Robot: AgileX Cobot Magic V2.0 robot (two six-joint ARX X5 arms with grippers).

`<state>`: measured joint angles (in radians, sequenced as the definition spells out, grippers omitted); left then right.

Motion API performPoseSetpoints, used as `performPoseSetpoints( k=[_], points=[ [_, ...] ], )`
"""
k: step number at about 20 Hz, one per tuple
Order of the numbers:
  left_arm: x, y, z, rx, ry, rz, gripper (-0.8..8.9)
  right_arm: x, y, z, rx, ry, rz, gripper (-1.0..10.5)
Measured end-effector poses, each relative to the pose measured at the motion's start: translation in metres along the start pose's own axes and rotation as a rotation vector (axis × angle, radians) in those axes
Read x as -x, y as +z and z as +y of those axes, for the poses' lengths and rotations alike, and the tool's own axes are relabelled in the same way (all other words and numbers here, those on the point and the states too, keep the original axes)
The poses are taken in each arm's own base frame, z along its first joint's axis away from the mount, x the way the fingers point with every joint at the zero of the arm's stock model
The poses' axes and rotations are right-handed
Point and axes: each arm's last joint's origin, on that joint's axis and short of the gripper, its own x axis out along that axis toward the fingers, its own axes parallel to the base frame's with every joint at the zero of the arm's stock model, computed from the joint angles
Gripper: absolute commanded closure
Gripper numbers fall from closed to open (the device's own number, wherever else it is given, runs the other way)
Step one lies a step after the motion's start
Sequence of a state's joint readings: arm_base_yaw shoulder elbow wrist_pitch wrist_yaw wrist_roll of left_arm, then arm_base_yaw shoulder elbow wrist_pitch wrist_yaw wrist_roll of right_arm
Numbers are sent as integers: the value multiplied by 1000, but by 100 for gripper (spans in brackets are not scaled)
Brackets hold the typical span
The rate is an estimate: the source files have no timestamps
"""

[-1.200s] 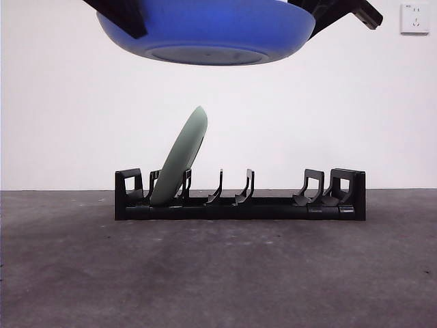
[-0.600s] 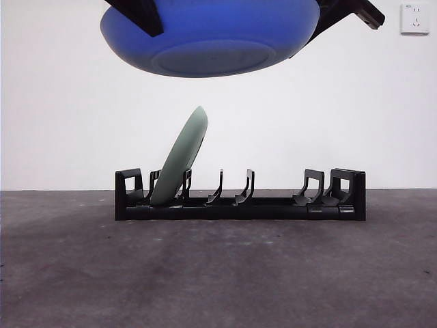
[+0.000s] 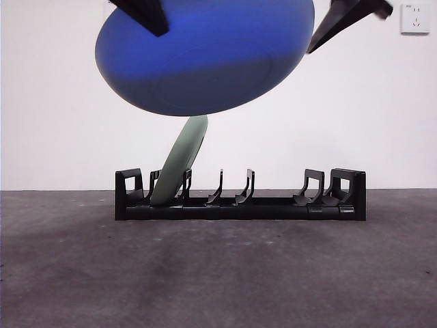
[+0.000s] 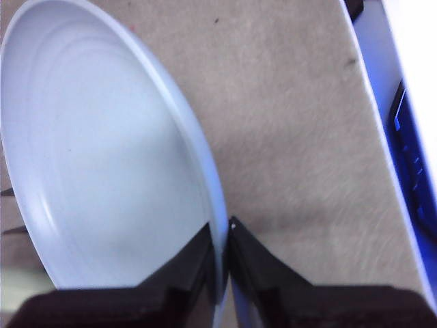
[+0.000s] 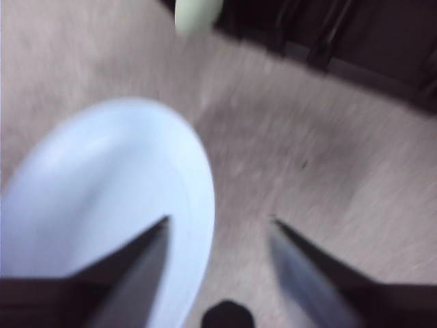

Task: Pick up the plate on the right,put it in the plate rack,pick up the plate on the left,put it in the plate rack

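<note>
A blue plate [image 3: 205,61] hangs tilted high above the plate rack [image 3: 273,205], its underside facing the front view. My left gripper [image 4: 222,229] is shut on its rim; the plate's pale inside [image 4: 102,171] fills that view. In the front view this gripper shows as the black piece [image 3: 145,14] over the plate's upper left. My right gripper [image 5: 218,220] is open and blurred, with the plate's edge [image 5: 102,205] beside one jaw. It appears at the top right [image 3: 345,19], just clear of the plate. A pale green plate [image 3: 179,164] leans in the rack's left slots.
The rack sits on a grey table against a white wall, with a wall socket [image 3: 414,18] at the upper right. The rack's middle and right prongs [image 3: 311,186] hold nothing. A white and blue object [image 4: 403,137] edges the left wrist view.
The blue plate has tipped from nearly flat to steeply tilted, its lower edge now near the green plate's top. The right gripper has let go and drawn off the rim.
</note>
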<state>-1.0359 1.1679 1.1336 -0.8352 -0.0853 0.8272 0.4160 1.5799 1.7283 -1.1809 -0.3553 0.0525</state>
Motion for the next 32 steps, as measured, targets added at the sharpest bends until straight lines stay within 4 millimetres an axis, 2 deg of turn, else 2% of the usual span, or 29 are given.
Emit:
performPoseSetpoints(
  k=[2,4,6,8,11,14,17,20,24,28,32],
  points=[
    [-3,3,1,38,-38,-60,822,24,2,4,20,-34,-83,627],
    [-12,8,9,104,-25,-124,822,61,1,13,55,-150,-231,631],
    [-23,12,23,202,19,-204,822,98,-12,23,74,-256,-381,632],
    [-34,14,40,318,66,-297,822,130,-31,33,86,-286,-472,632],
    [-52,11,69,510,142,-439,822,161,-62,44,96,-284,-519,632],
    [-70,-1,99,708,213,-590,822,176,-89,49,96,-288,-486,635],
    [-84,-12,118,842,272,-679,822,182,-105,51,91,-292,-438,635],
    [-98,-23,129,930,298,-722,822,185,-111,52,94,-291,-438,636],
    [-133,-39,143,1027,287,-672,822,181,-117,51,101,-240,-417,636],
    [-145,-42,168,1046,331,-675,822,159,-118,44,86,-213,-330,636],
    [-161,-58,176,1078,360,-632,822,129,-123,32,56,-218,-213,636]
  ],
)
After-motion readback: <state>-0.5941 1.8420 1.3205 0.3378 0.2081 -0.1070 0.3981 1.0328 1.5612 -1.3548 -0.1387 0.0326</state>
